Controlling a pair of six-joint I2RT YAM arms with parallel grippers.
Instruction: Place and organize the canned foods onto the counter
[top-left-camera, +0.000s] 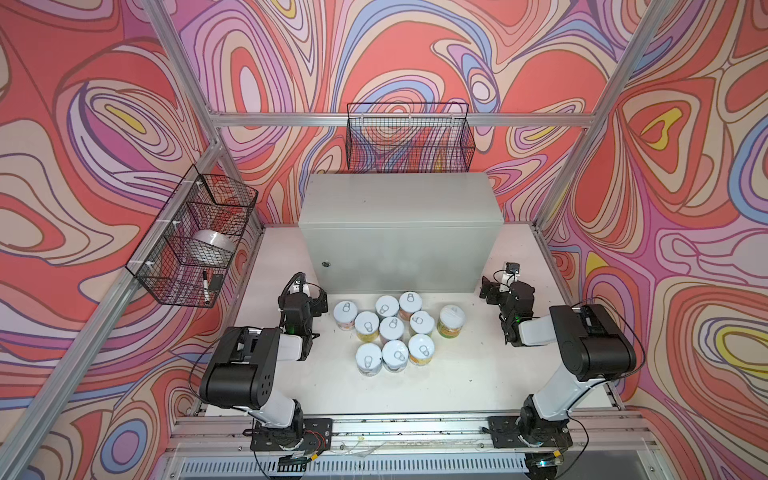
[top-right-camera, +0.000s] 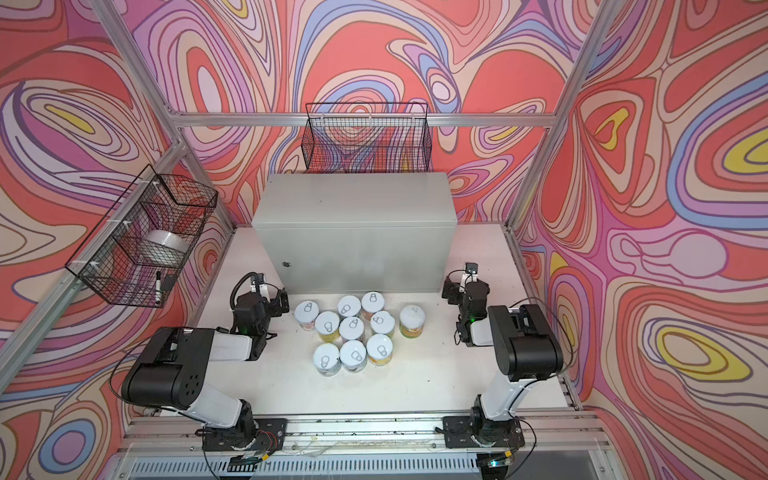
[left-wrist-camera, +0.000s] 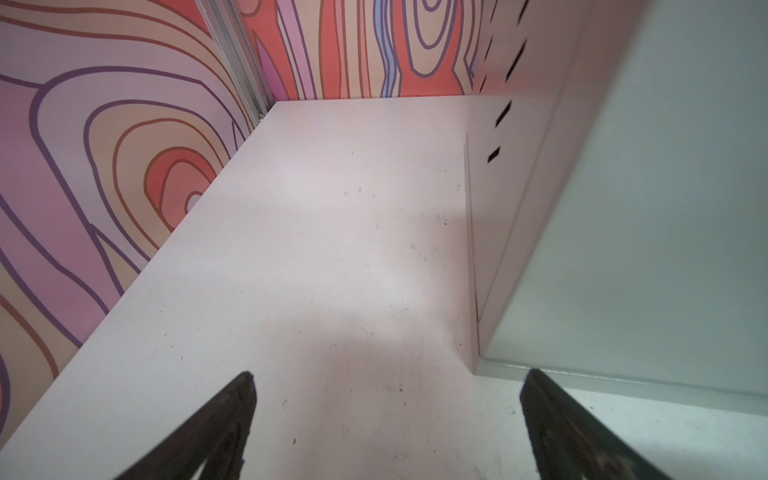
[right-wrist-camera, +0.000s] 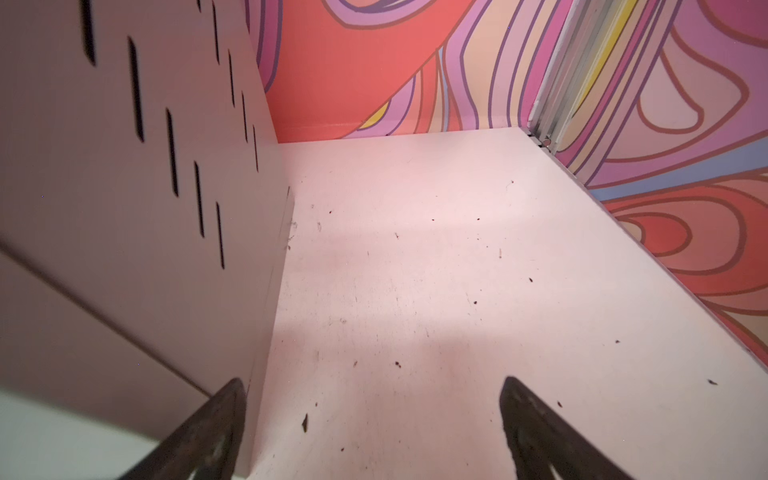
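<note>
Between the two grippers, on the white tabletop (top-left-camera: 374, 395), stand the canned foods (top-left-camera: 391, 328). Nine with pull-tab lids are packed close together. A tenth, the capped can (top-left-camera: 451, 319), stands a little apart on the side toward the right gripper (top-left-camera: 488, 289). The edge can (top-left-camera: 345, 312) of the cluster is near the left gripper (top-left-camera: 318, 298) but does not touch it.

Both grippers are spread wide and grasp nothing. In each wrist view only bare, speckled tabletop lies between the dark fingertips, for the left gripper (left-wrist-camera: 390, 374) and the right gripper (right-wrist-camera: 374, 379) alike.

Ahead of both rises the counter (top-left-camera: 399, 208), a grey metal box. Its front wall, with a small round lock (top-left-camera: 326, 263), stands directly behind the cans, between them and the flat top. In the left wrist view the counter (left-wrist-camera: 665, 208) shows its front corner just past one fingertip. In the right wrist view the counter (right-wrist-camera: 104, 208) runs its slotted side wall close alongside one finger.

Over the counter's rear edge hangs a black wire basket (top-left-camera: 409, 141). On the outer side of the left gripper and higher up, a side basket (top-left-camera: 166, 266) holds a white bowl (top-left-camera: 212, 243) and a marker (top-left-camera: 205, 286).
</note>
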